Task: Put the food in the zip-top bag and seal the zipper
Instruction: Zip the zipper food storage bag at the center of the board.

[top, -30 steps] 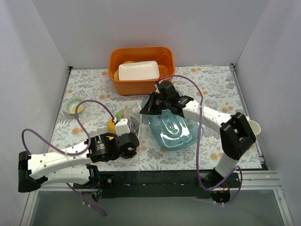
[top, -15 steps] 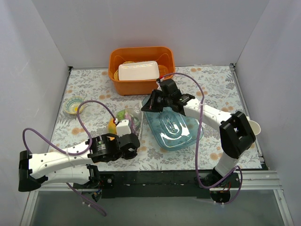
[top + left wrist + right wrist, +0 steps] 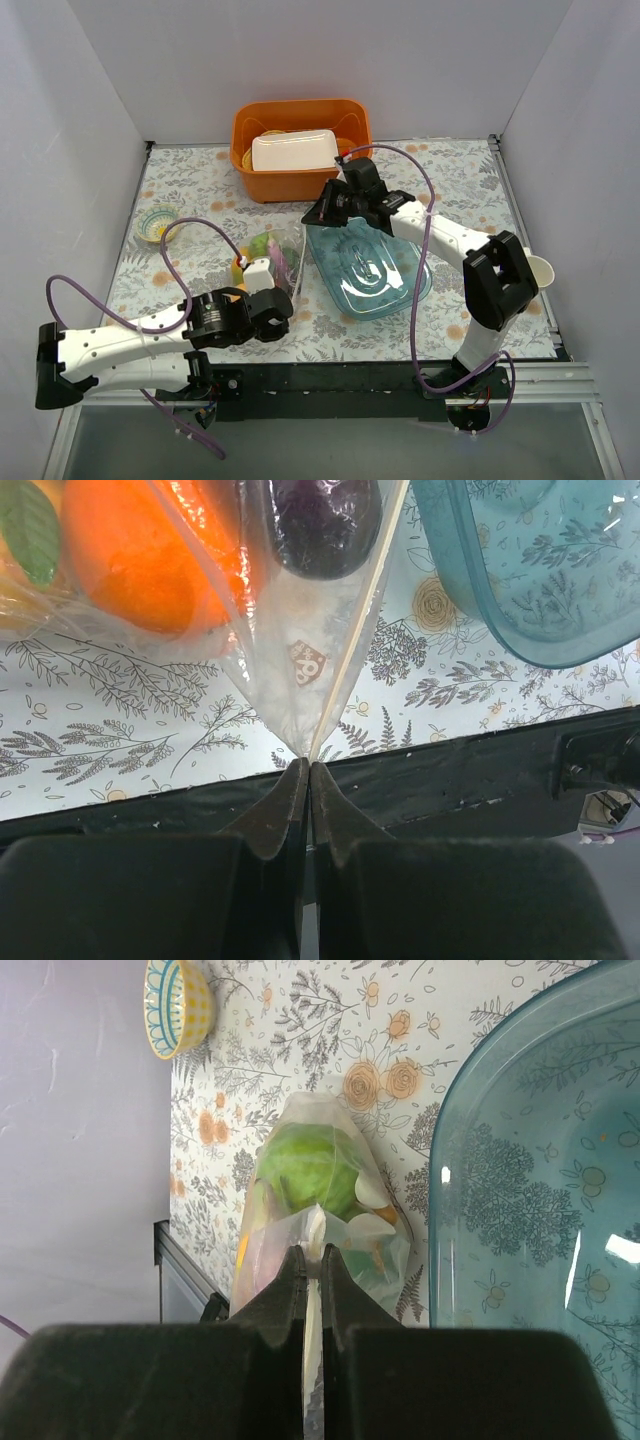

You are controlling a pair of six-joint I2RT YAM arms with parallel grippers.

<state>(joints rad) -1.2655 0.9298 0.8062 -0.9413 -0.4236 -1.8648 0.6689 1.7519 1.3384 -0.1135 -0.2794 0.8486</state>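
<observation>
Left gripper (image 3: 308, 768) jaws pressed together, pinching the bottom corner of the zip-top bag (image 3: 290, 670) right where the zipper (image 3: 355, 630) strip runs in. From that pinch the strip goes up toward 1 o'clock in the left wrist view. Food inside the bag: orange citrus (image 3: 140, 560) at 10 o'clock of the fingertips, purple eggplant (image 3: 320, 525) at 12, both against the clear film

Right gripper (image 3: 313, 1258) jaws also closed, clamped on the whitish zipper at the bag's other end, strip pinched between the fingers and standing upright. Green fruit (image 3: 310, 1170) sits in the bag just past the tips at 12 o'clock

Top view: bag is stretched between the two grippers, left one at its 6 o'clock end, right one at its 1 o'clock end, lifted off the floral mat (image 3: 450, 180) at the far end, near end I can't tell. Blue tray (image 3: 370, 270) lies just beside the bag at 3 o'clock. Orange bin (image 3: 250, 125) at 12 o'clock of the bag, holding a white tray (image 3: 293, 150). Small bowl (image 3: 157, 224) at 9 o'clock, well apart from the bag
</observation>
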